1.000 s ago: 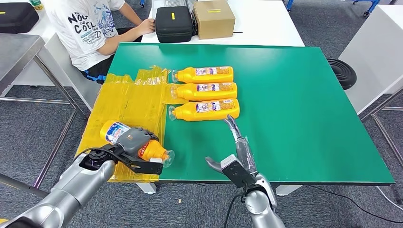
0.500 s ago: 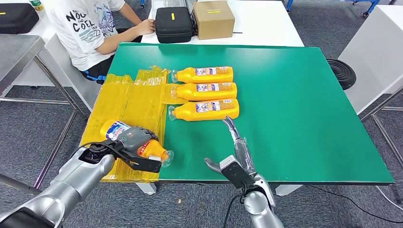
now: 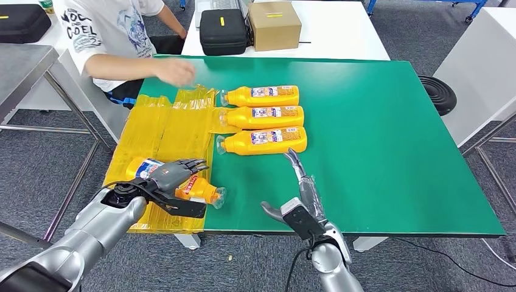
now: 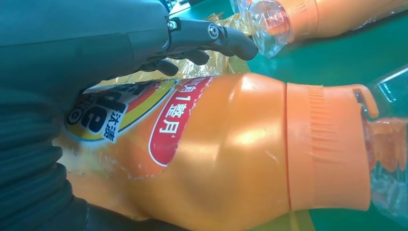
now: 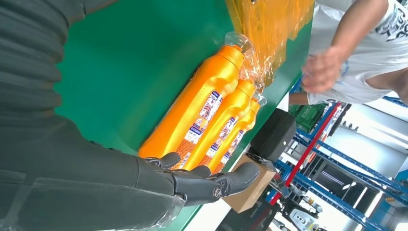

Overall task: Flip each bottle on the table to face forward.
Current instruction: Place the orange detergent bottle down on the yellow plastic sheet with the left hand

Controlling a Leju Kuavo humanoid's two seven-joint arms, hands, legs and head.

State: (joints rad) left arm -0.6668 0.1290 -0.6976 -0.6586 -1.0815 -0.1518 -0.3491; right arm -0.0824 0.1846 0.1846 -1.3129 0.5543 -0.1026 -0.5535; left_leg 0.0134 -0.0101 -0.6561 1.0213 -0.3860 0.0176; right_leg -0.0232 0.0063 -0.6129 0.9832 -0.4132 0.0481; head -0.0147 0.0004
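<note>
Three orange bottles lie side by side on the green table [image 3: 377,134], caps to the left: far [image 3: 261,95], middle [image 3: 261,116], near [image 3: 263,140]. A fourth orange bottle [image 3: 195,189] lies on yellow plastic wrap [image 3: 158,131] at the table's front left edge. My left hand [image 3: 165,177] is over it with its fingers [image 4: 211,36] stretched out and lifted off the bottle [image 4: 231,159]; the thumb lies along its near side. My right hand [image 3: 302,193] is open and flat, fingertips just short of the near bottle's base [image 5: 192,120].
A person's hand [image 3: 176,71] reaches over the far end of the yellow wrap. A black case [image 3: 222,30] and a cardboard box [image 3: 274,24] stand on the white table behind. The table's right half is bare green.
My left hand's fingers have opened off the fourth bottle, which still lies on the wrap. The person's arm has swung out over the wrap. My right hand is still.
</note>
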